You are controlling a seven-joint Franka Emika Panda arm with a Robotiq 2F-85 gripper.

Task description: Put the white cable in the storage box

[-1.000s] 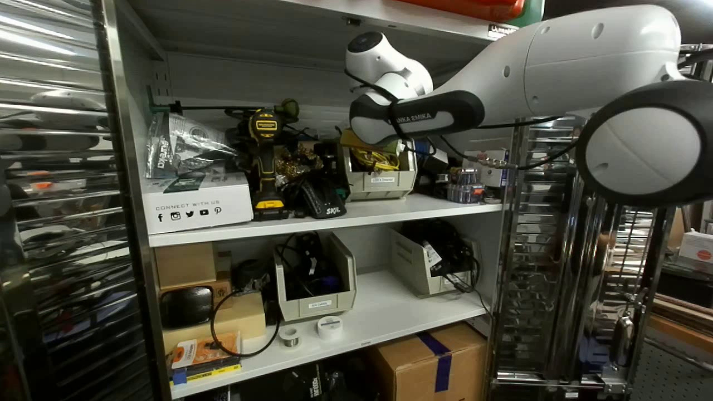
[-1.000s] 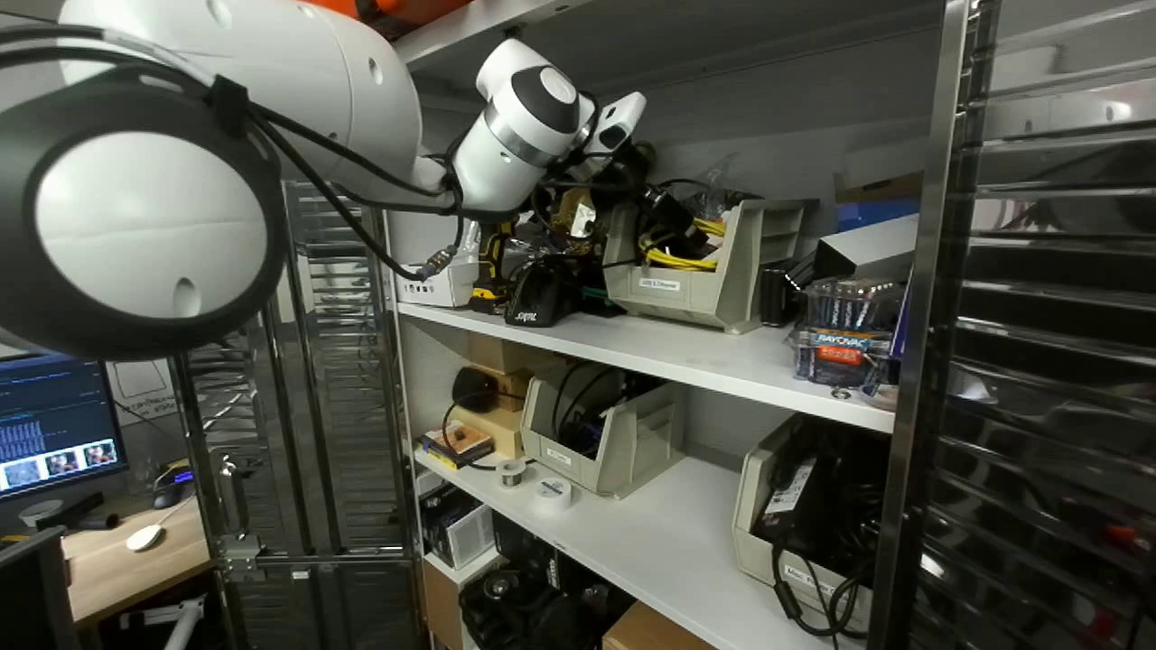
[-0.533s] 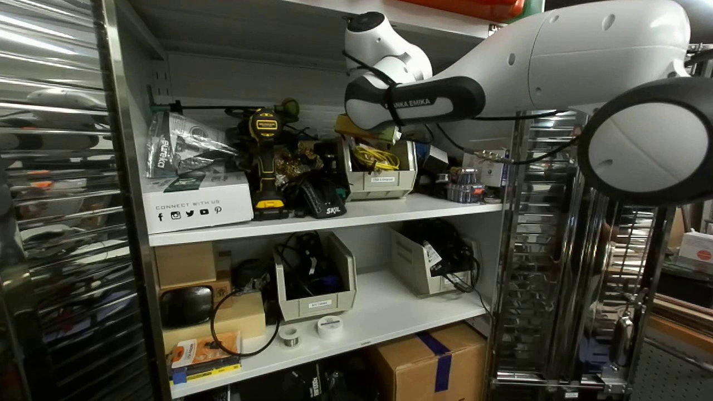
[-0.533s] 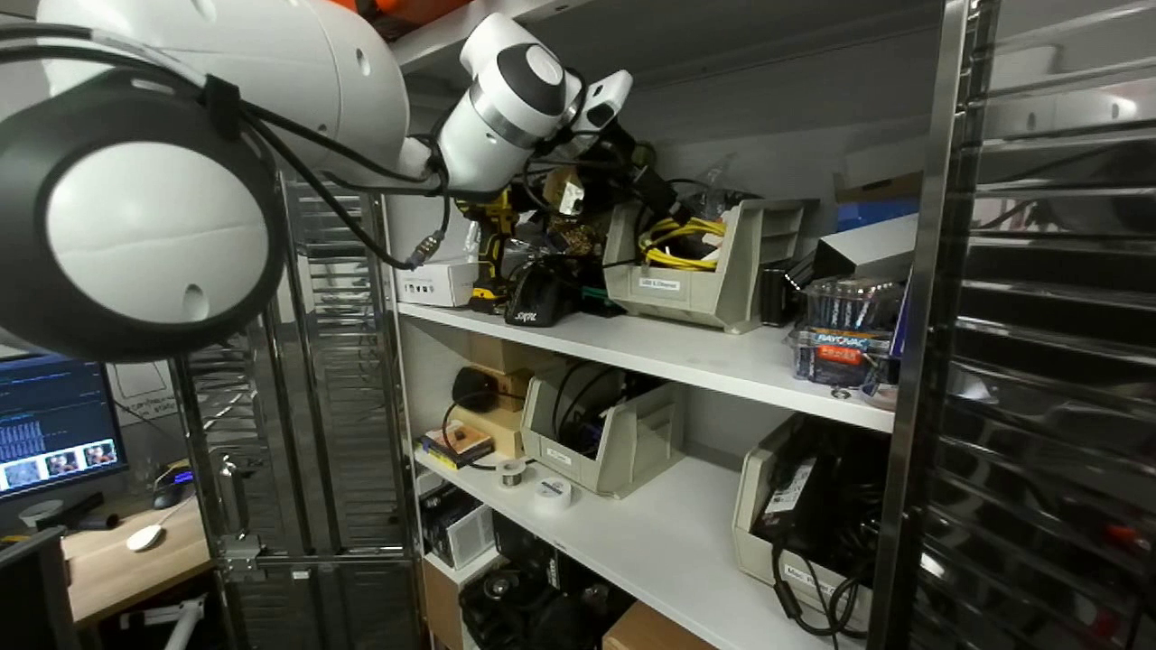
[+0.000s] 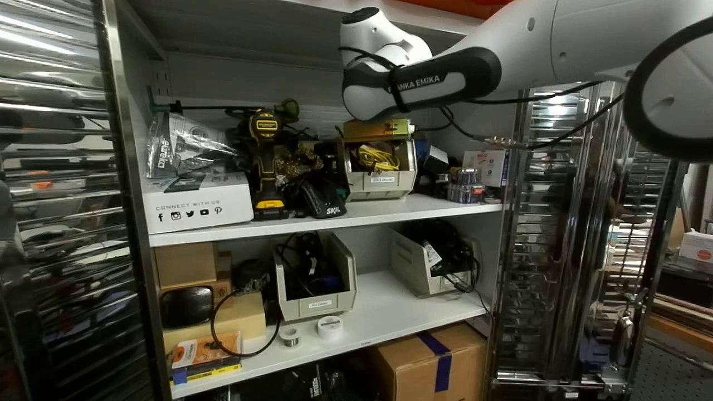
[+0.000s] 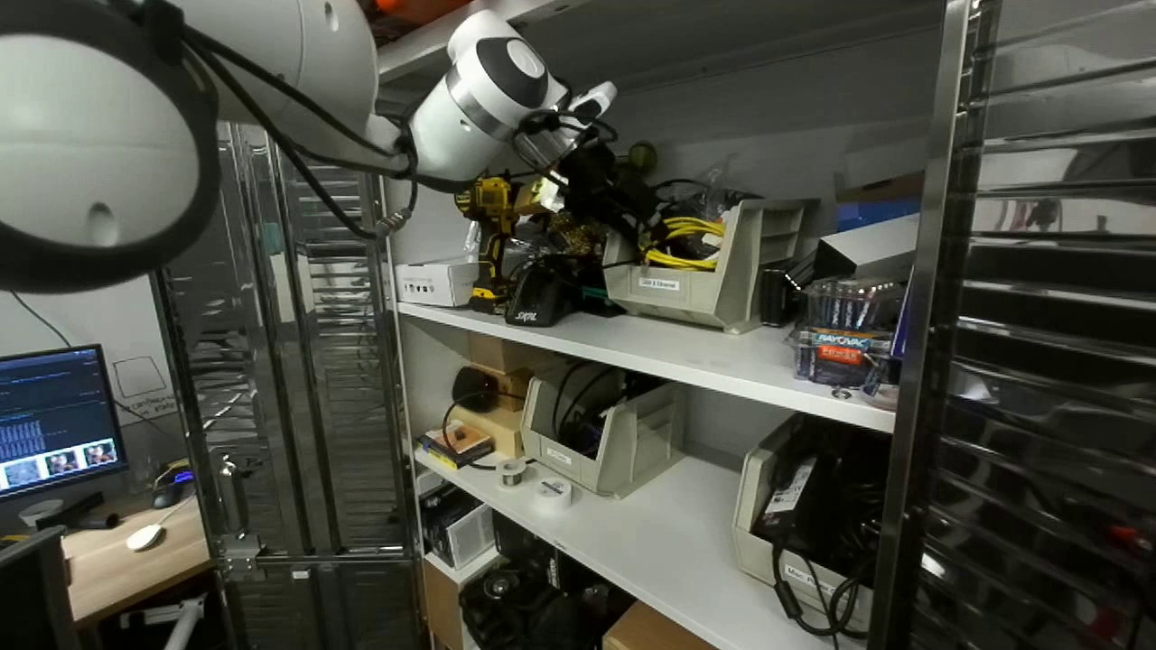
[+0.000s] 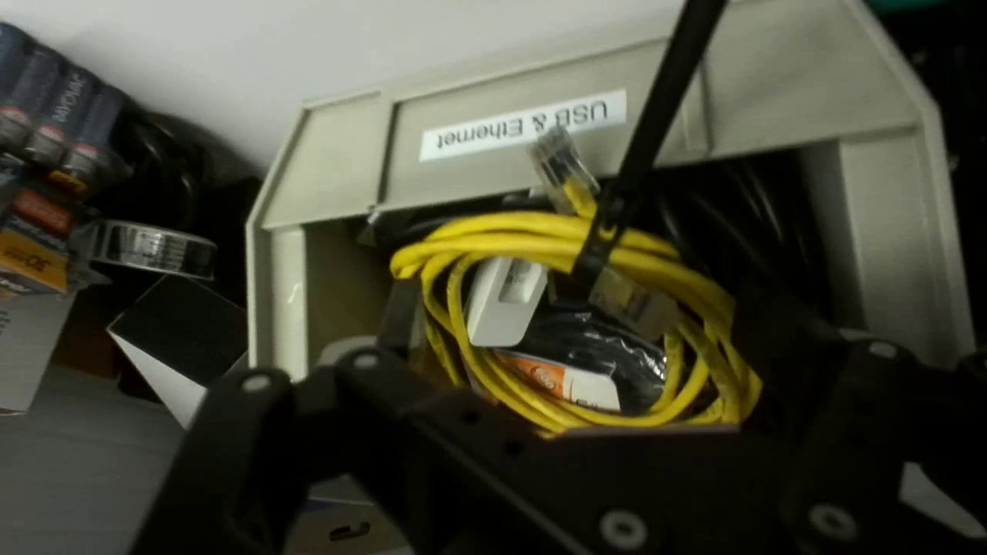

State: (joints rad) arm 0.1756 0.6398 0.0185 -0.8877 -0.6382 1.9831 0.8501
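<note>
No white cable can be made out in any view now. A grey-beige storage bin labelled "USB & Ethernet" [image 7: 339, 169] fills the middle of the wrist view and stands on the upper shelf in both exterior views [image 5: 390, 192] [image 6: 677, 305]. Inside lie a coiled yellow cable [image 7: 493, 239] with a black strap, a white plastic piece [image 7: 490, 320] and dark cables. My gripper [image 7: 586, 331] is open over the bin, its fingers spread on either side of the coil, with nothing visibly held. In an exterior view it is a dark shape [image 6: 632, 203] at the bin's edge; elsewhere the arm hides it.
The upper shelf [image 5: 362, 216] also holds a yellow-black drill [image 5: 266, 161], a white box [image 5: 198, 206] and a battery pack [image 6: 842, 338]. The lower shelf holds two bins of black cables [image 5: 317, 307] [image 6: 754, 542] and two small rolls [image 5: 330, 327] [image 5: 289, 337]. Metal doors [image 5: 67, 223] flank the cabinet.
The arm has moved level, and the gripper has shifted from over the yellow cable towards the drill side of the bin in an exterior view. The bin stays put.
</note>
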